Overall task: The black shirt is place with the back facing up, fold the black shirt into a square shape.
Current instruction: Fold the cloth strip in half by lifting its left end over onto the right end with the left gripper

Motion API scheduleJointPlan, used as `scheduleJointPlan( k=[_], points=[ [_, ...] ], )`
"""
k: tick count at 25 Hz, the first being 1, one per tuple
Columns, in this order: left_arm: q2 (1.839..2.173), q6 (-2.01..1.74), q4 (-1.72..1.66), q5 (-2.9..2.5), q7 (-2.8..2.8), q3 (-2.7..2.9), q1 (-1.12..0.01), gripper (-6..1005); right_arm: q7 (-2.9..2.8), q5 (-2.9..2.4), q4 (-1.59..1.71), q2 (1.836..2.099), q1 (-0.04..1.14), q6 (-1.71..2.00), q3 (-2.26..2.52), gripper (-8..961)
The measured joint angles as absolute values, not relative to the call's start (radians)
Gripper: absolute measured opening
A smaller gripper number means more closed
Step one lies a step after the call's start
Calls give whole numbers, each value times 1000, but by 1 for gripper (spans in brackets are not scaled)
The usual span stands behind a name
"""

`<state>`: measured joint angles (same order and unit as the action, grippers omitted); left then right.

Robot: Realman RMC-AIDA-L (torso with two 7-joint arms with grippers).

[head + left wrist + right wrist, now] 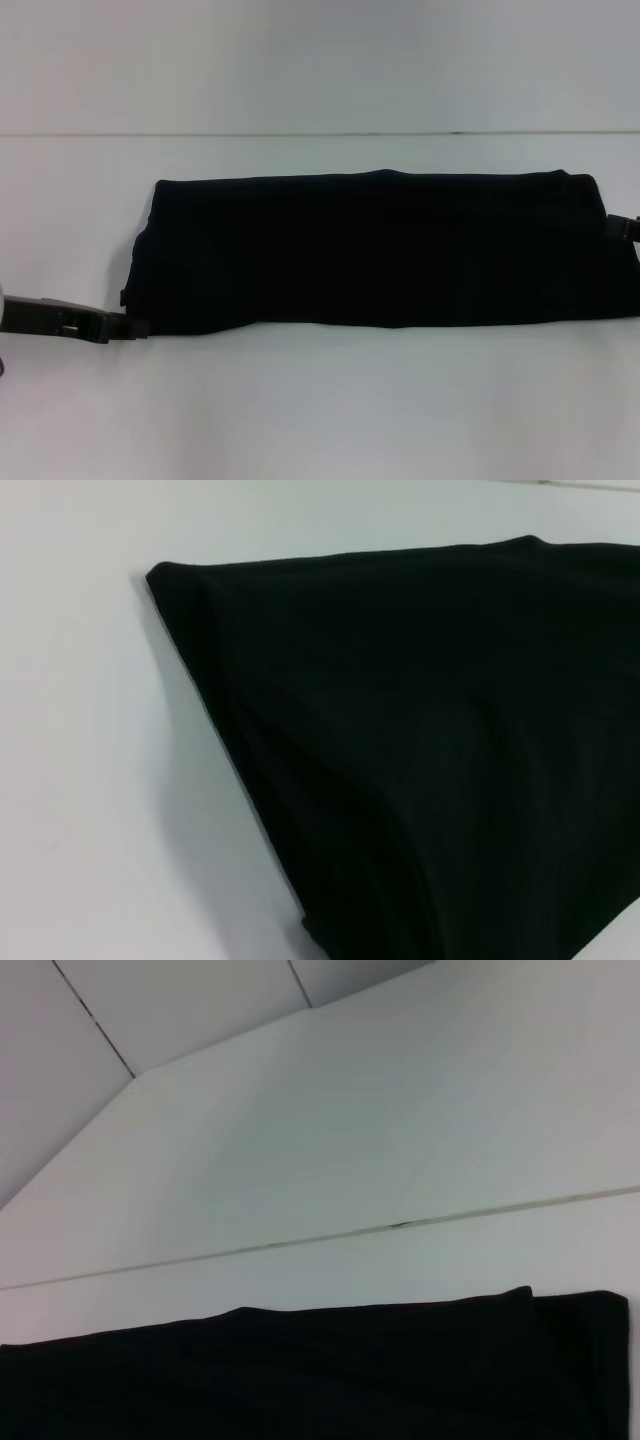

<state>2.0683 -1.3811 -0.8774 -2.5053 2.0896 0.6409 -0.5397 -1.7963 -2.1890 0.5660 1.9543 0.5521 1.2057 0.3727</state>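
The black shirt [380, 250] lies on the white table [320, 410] as a long band running left to right, with its far edge fairly straight. My left gripper [128, 327] comes in low from the left and sits at the shirt's near left corner, touching the cloth. My right gripper [624, 228] shows only as a small dark part at the shirt's right end. The left wrist view shows the shirt's [430, 740] left end with a folded edge. In the right wrist view the shirt's [300, 1375] far edge shows against the table.
A thin seam [320, 133] crosses the table behind the shirt and also shows in the right wrist view as a seam [400, 1225]. White tabletop lies in front of the shirt and to its left.
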Motion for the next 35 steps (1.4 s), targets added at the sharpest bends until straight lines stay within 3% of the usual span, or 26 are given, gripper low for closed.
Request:
scheduleJointPlan(
  k=[7, 13, 25, 35],
  points=[
    [2070, -1377, -877, -2506, 2085, 644, -547, 299, -1797, -2189, 566, 1954, 547, 1206, 373, 624],
    [2071, -1365, -877, -2505, 2080, 644, -555, 78, -1797, -2189, 566, 1954, 544, 1205, 373, 624],
    [2062, -1376, -885, -2514, 2080, 641, -551, 0, -1915, -2344, 552, 1927, 544, 1188, 373, 624],
    [2060, -1378, -881, -2514, 2080, 644, -559, 1, -1914, -2366, 528, 1929, 557, 1193, 406, 606]
  ],
)
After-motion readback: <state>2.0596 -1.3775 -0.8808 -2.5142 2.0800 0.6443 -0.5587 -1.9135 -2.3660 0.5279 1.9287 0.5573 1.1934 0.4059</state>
